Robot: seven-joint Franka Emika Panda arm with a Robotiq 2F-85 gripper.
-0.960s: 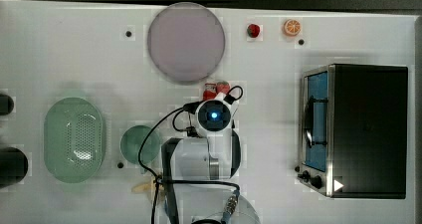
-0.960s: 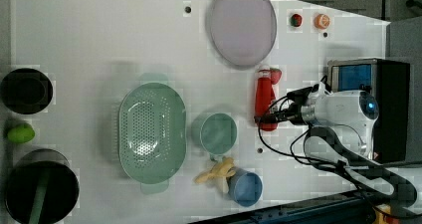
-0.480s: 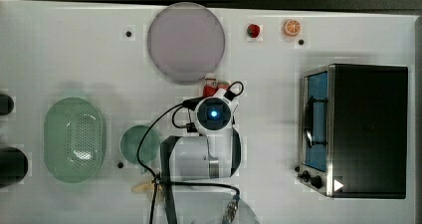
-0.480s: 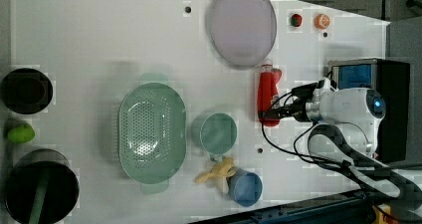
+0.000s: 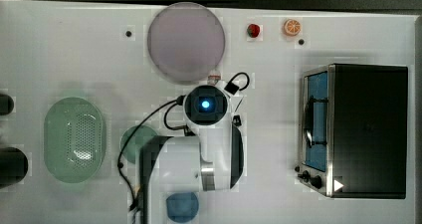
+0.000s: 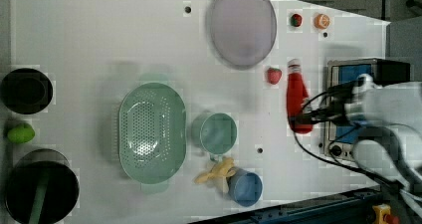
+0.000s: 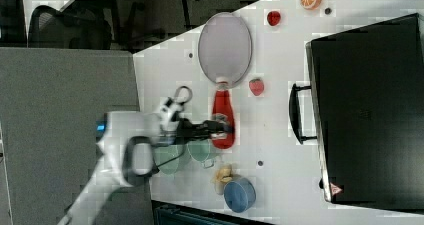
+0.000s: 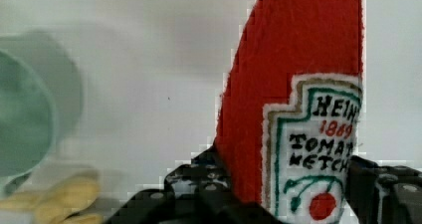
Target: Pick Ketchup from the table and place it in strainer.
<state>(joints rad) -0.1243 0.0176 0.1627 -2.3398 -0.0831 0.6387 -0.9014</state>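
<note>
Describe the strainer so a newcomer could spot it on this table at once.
In the left view, start at the big grey-lilac plate at the top of the white table. Below it and towards the left view's left lies the strainer, beside a round teal cup. It alone is oval, pale green, with a perforated bottom.

- In the top view the arm (image 5: 209, 149) hides the ketchup bottle (image 5: 214, 76) except its white cap.
- In the wrist view the bottle's top is cut off, and its lower end sits hidden behind the end effector (image 8: 293, 194).
- In the right view the arm covers part of the green cup (image 7: 202, 150).
</note>
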